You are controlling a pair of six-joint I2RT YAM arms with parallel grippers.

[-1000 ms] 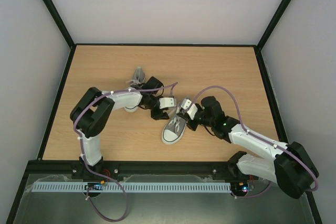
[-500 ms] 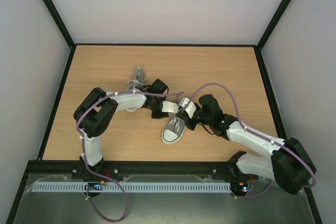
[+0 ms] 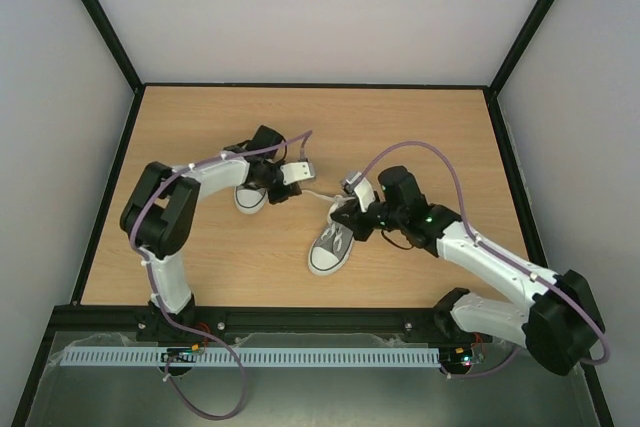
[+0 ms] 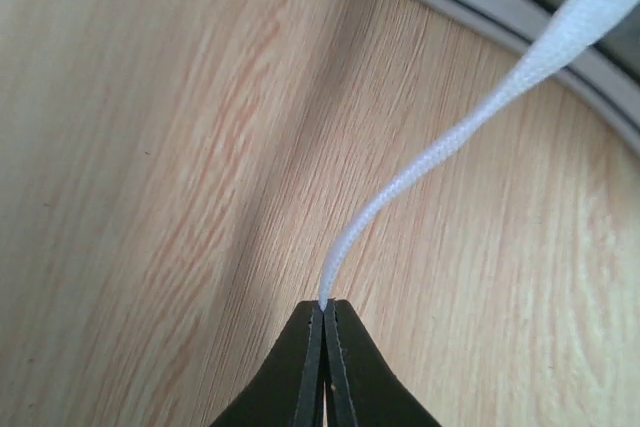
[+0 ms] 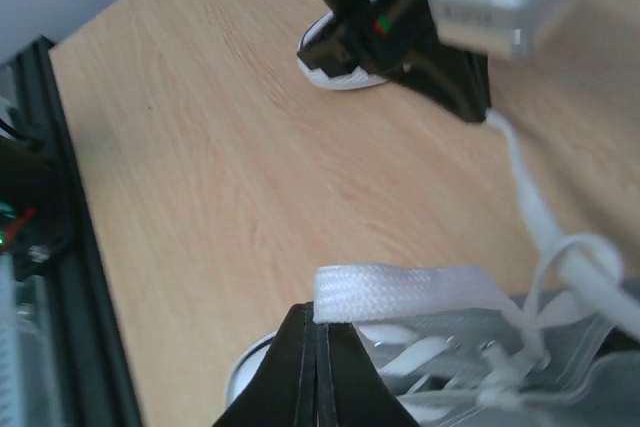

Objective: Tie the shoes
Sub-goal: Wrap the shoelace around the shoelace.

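Note:
Two grey shoes with white laces lie on the wooden table. One shoe (image 3: 330, 243) is near the middle, toe toward me. The other shoe (image 3: 249, 198) lies to the left, mostly hidden under my left arm. My left gripper (image 3: 300, 185) is shut on a white lace end (image 4: 420, 162) that runs in a slack curve to the middle shoe. Its white sole (image 4: 520, 32) shows at the left wrist view's top right. My right gripper (image 3: 342, 215) is shut on a flat white lace loop (image 5: 420, 292) just above that shoe's eyelets (image 5: 500, 362). The left gripper (image 5: 487, 112) faces it across the shoe.
Black frame rails (image 3: 300, 319) run along the table's near edge, and grey walls close in the sides. The rail (image 5: 50, 197) also shows at the left of the right wrist view. Purple cables (image 3: 420, 152) arc over both arms.
My left gripper has shut on the lace end and drawn back to the left, away from the middle shoe, pulling the lace out. The right gripper stayed shut and shifted slightly.

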